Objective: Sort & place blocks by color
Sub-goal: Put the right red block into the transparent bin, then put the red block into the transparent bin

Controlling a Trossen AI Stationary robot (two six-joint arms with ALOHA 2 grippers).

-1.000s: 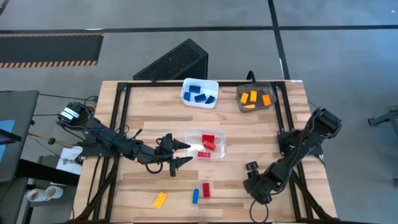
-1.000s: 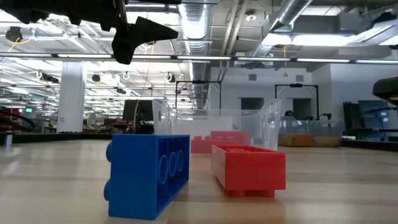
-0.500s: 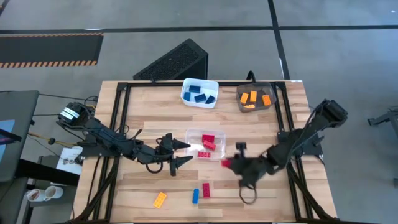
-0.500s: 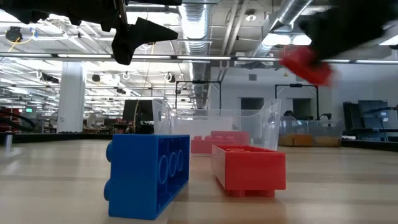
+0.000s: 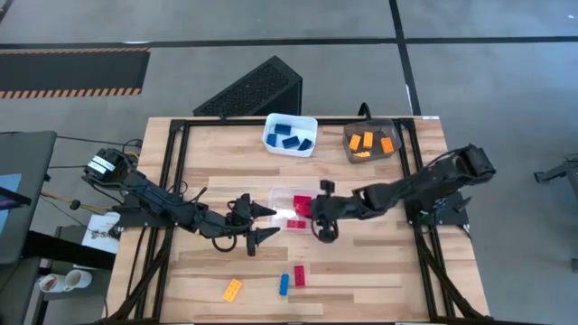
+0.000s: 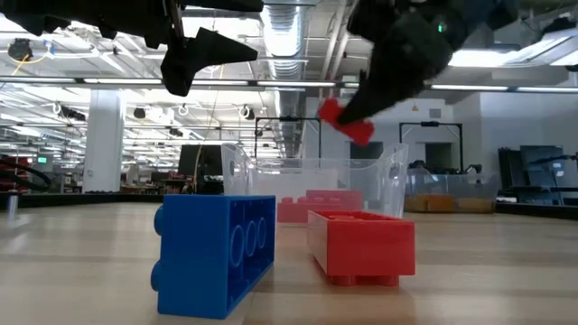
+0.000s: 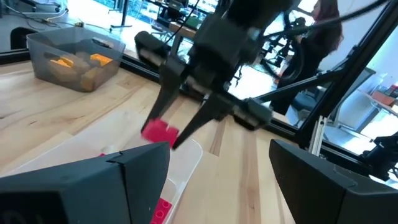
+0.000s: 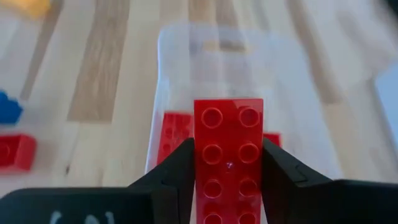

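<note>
Blocks are spread over a wooden counter (image 5: 379,181) seen from above, some already grouped by colour. The right tool (image 5: 318,214) is closed on a red block (image 8: 229,155), gripping its long sides between both fingers, and holds it in the air over the right edge of the clear bin (image 5: 298,209) at the middle of the counter. From counter height that red block (image 6: 346,121) hangs tilted above the bin's clear wall (image 6: 379,185). More red blocks (image 5: 301,208) lie inside the clear bin. A white bin (image 5: 290,134) at the far side holds blue blocks (image 5: 291,138), and just to its right a grey bin (image 5: 370,142) holds orange blocks (image 5: 366,143). Three blocks lie loose on the near part of the counter: a yellow-orange one (image 5: 232,289) to the left, then a blue one (image 5: 284,283) and a red one (image 5: 299,275) side by side. The left tool (image 5: 264,223) hangs just left of the clear bin with its fingers spread wide and nothing between them.
</note>
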